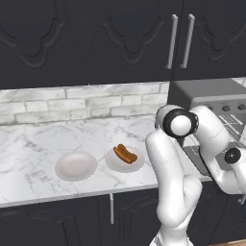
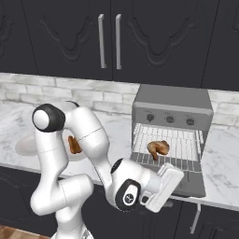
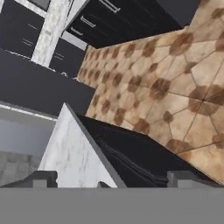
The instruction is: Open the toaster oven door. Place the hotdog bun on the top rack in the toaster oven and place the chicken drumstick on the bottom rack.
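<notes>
The grey toaster oven (image 2: 171, 100) stands on the counter with its door (image 2: 192, 183) folded down flat. Inside, the brown chicken drumstick (image 2: 158, 148) lies on a wire rack (image 2: 186, 142); I cannot tell which rack level. The hotdog bun (image 1: 125, 154) rests on a white plate (image 1: 137, 165) left of the oven and peeks out behind my arm as the bun (image 2: 73, 144). My hand (image 2: 162, 185) hangs low at the door's front edge. My gripper (image 3: 113, 180) is open, its fingertips (image 3: 43, 177) far apart with nothing between them, looking toward the floor.
An empty white plate (image 1: 75, 166) sits left of the bun's plate. Dark upper cabinets (image 1: 120, 33) hang above the brick backsplash. The marble counter edge (image 3: 74, 148), dark lower cabinets (image 3: 131, 153) and tiled floor (image 3: 175, 78) lie below the hand.
</notes>
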### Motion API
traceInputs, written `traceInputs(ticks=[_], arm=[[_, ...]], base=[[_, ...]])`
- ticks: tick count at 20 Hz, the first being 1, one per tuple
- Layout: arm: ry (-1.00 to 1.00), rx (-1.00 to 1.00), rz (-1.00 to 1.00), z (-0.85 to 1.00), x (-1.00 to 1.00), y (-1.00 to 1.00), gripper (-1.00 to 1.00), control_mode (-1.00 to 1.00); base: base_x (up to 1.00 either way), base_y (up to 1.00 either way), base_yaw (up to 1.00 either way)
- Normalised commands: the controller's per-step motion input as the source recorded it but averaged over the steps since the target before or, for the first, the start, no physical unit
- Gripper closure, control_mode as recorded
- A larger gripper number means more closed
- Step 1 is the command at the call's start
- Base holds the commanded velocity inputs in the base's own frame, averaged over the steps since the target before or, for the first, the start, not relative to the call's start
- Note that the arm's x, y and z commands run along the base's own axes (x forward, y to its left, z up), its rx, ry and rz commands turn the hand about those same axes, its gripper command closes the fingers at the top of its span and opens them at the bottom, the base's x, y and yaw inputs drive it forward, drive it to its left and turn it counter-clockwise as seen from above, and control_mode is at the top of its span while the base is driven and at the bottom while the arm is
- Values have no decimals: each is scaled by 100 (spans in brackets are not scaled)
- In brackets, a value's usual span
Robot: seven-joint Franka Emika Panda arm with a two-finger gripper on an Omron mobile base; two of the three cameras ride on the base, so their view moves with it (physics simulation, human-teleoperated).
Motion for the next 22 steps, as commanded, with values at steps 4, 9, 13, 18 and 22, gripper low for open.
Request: traceInputs(ticks=[4,9,13,18,22], arm=[[-48,7,-40,57,11,0,-100,-100],[-45,1,-51,39,3,2,-100,-100],[-16,14,-21,32,0,-20,-100,-100],[3,3,0,0,-1,-2,-100,-100],[0,18,0,20,-6,-16,-100,-100]], base=[[0,0,0],[0,0,0],[0,0,0],[0,0,0],[0,0,0]])
